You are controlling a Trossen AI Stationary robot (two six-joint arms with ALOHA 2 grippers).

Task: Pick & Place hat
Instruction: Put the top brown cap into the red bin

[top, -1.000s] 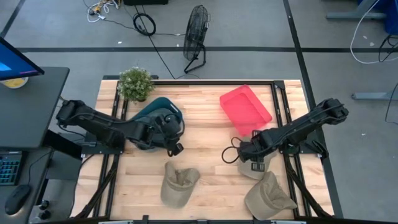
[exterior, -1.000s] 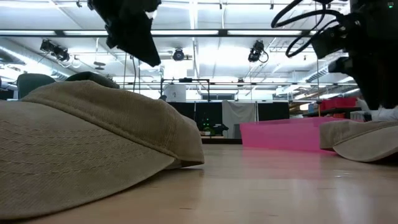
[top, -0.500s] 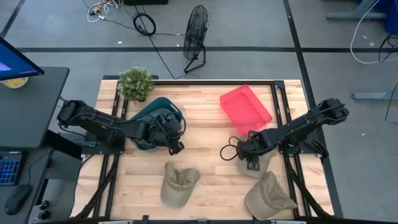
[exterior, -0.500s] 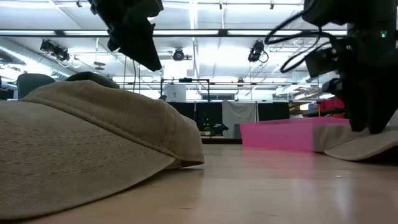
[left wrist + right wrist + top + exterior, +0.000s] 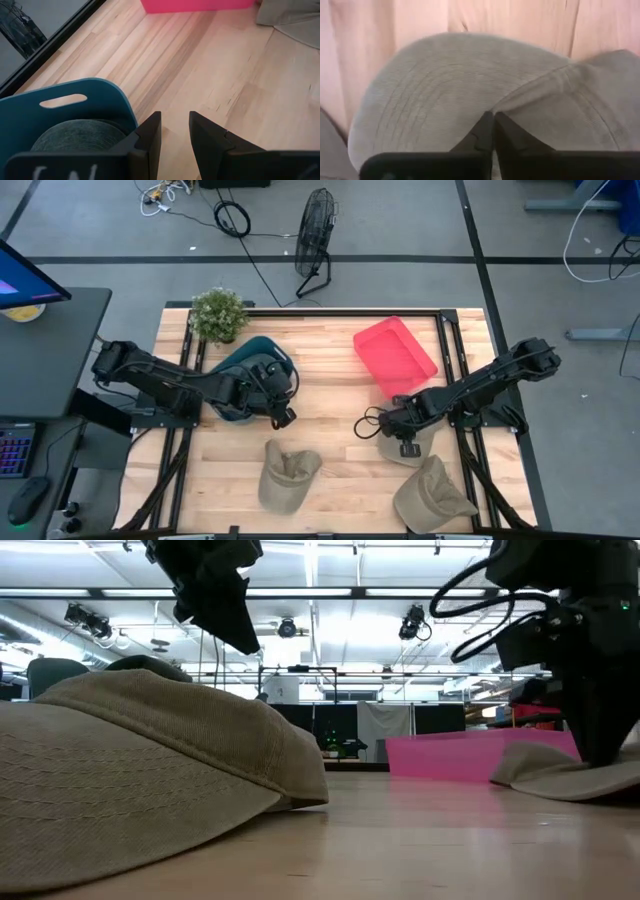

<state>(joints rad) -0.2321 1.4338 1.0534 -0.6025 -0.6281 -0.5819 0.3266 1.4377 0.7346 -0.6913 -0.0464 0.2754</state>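
A tan hat (image 5: 412, 448) lies on the table at the right, just near of the red tray. My right gripper (image 5: 400, 434) is down on it, shut on its cloth; the low view shows the gripper (image 5: 603, 745) standing on the hat (image 5: 555, 772). My left gripper (image 5: 174, 134) hangs open above the bare wood beside a teal bin (image 5: 75, 102), touching nothing. A dark grey hat (image 5: 80, 135) rests inside the bin. Two more tan hats (image 5: 286, 474) (image 5: 430, 496) lie on their brims near the table's front edge. My right gripper pinches the tan hat between its two shut fingers, where the brim meets the crown (image 5: 487, 106). The fingers come from above, pointing down. A ridge of cloth is gathered at the fingertips. The hat still lies on the table, its brim (image 5: 530, 768) flat on the wood.
A red tray (image 5: 395, 356) sits at the far right of the table and a potted plant (image 5: 218, 313) at the far left corner. Bare wood lies between the teal bin (image 5: 250, 370) and the tray. A desk with a monitor stands left of the table.
My right gripper has come down onto the tan hat and shifted slightly toward the table's left. The hat's brim has slid a little toward the table's left with it.
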